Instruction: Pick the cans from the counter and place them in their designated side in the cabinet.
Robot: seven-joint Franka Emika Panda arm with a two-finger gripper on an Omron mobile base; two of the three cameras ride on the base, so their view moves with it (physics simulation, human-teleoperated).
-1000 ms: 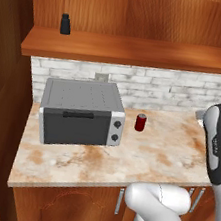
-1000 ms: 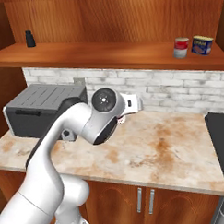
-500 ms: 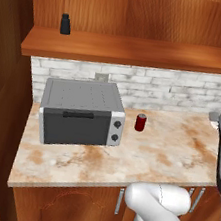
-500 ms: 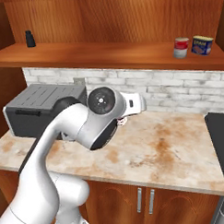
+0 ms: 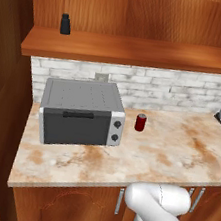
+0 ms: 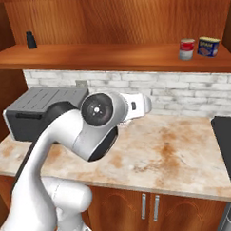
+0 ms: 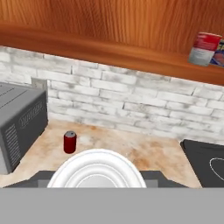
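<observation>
A white robot arm rises in the foreground over a beige marbled desk [image 5: 177, 148], its wrist reaching forward above the desk in the right base view. The gripper's fingertips are hidden behind the robot's own body, but its jaws are spread wide and appear to hold a white can. Taking the grey toaster oven [image 5: 79, 111] as landmark: a plain dark red can [image 5: 140, 122] stands upright on the desk just beside the oven's right side, near the white brick wall. From the hand camera this can [image 7: 69, 141] lies ahead of the gripper and to the left, lower down, its long axis vertical, while the next move likely calls for carrying the held can to the cabinet shelf. Farther back, above the oven, runs the cabinet shelf [image 5: 132, 52]. A small black bottle [image 5: 66, 24] sits above the oven's left end; far to the right stand a red-and-white can [image 6: 187, 48] and a blue-labelled can [image 6: 208, 46].
</observation>
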